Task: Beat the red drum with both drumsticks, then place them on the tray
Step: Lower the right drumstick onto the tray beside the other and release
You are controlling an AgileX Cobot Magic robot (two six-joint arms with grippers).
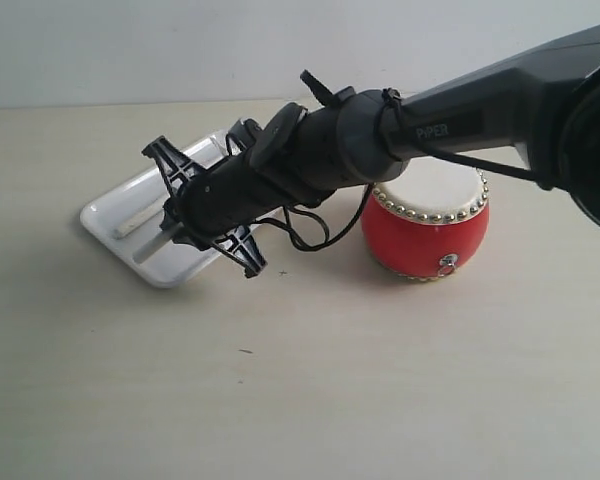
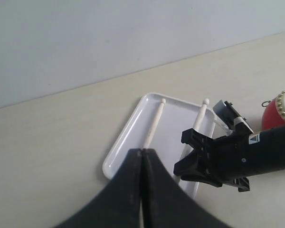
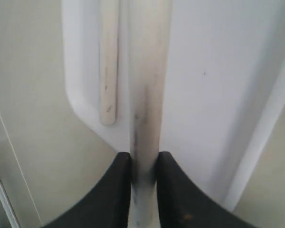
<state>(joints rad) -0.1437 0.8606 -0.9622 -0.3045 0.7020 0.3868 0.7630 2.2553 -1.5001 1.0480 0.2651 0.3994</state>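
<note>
Exterior view: across the pale table (image 1: 380, 400) the right arm (image 1: 450, 115) is stretched from the far right toward the left, angled downward, with its wrist passing in front of the upper left part of the red drum (image 1: 425, 235). The right gripper (image 1: 180, 228) is held low over the tray (image 1: 100, 213), and its jaws are narrowed onto one drumstick (image 1: 150, 247), which is clamped close to its butt end. In the right wrist view the stick is seen pinched between both fingers (image 3: 121, 190) and running lengthwise over the tray floor; whether it rests on the floor cannot be told. The left gripper (image 2: 141, 153) is seen only in its own wrist view, raised on the near side of the tray, its jaws pressed fully together with nothing between them.

The tray is set at a slant on the left, the drum to its right and well apart from it. A black cable loop (image 1: 300, 235) is hung beneath the arm between the two. The second drumstick (image 1: 138, 222) is laid flat inside the tray, left of the held one and roughly parallel to it.

Bare table is left open near the tray and to its left, while the tray's right side is overhung by the arm.
</note>
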